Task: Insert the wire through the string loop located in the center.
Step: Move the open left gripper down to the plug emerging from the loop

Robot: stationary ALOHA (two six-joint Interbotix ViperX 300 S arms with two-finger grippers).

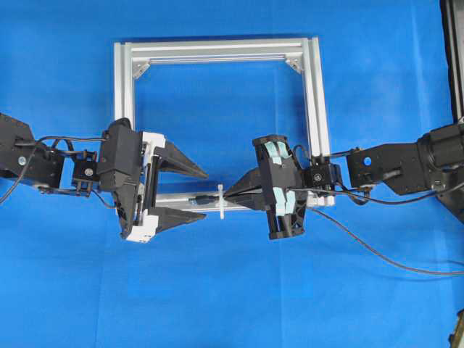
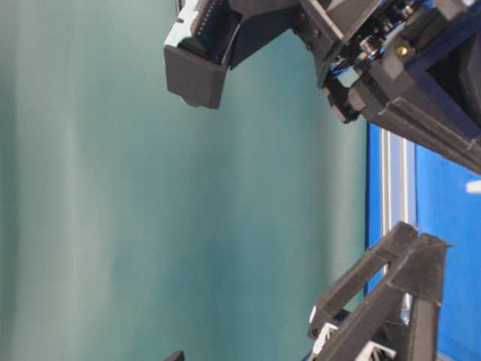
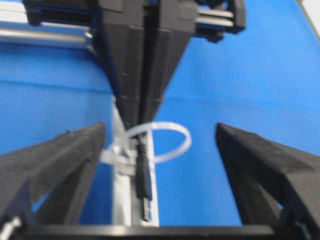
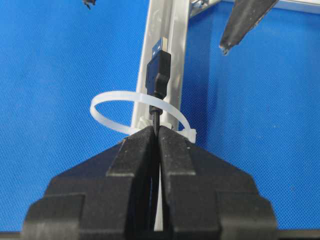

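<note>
At the frame's near rail [image 1: 181, 197], my clamped right gripper [image 1: 230, 193] has pushed the wire [image 4: 158, 75] plug through the string loop [image 4: 135, 112]; my left gripper [image 1: 206, 194], jaws spread, must grasp it.

text: none readable | labels: none | brands: none | numbers: none | signs: none | checked: overhead, table-level and both wrist views | note: table-level and left wrist views partly blurred, no lettering made out there
</note>
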